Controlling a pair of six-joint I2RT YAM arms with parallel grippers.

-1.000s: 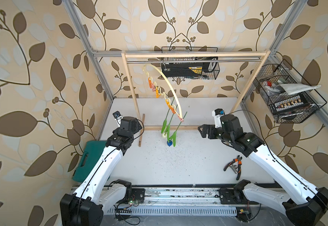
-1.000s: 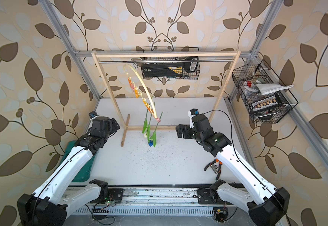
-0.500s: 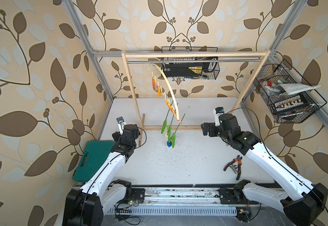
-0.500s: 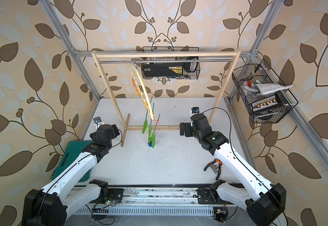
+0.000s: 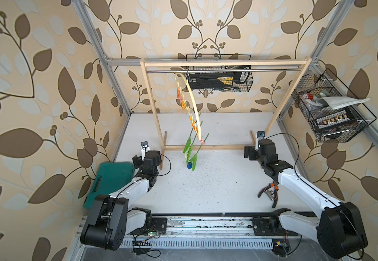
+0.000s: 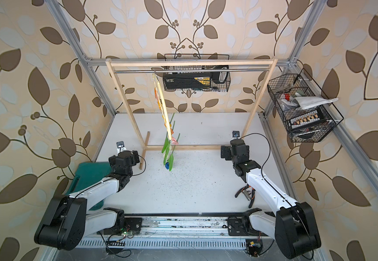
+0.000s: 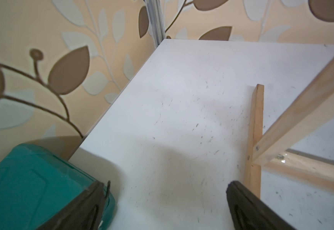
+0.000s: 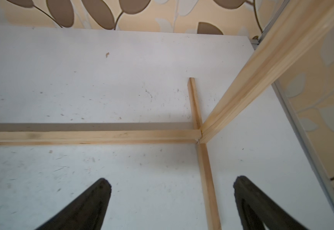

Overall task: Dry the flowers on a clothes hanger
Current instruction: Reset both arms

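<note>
Leaf-papered walls (image 5: pixel 36 113) box in a white table (image 5: pixel 217 180) where the wooden rack (image 5: pixel 224 64) stands, the clothes hanger (image 5: pixel 193 106) on its rod, the flowers (image 5: pixel 191 153) pegged head-down beneath. Both the left gripper (image 7: pixel 166 188) and the right gripper (image 8: pixel 173 182) gape empty near the rack's feet. I'd retreat wide, not nudging rack or stems.

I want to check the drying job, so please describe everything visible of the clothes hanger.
The clothes hanger is a thin cream arc, plastic by its look, with a wavy lower bar carrying small orange, yellow and pink clothespins. It hangs from the metal rod, turned almost edge-on to the camera. The flowers hang head-down, clipped near one end. Nothing else touches it.
</note>
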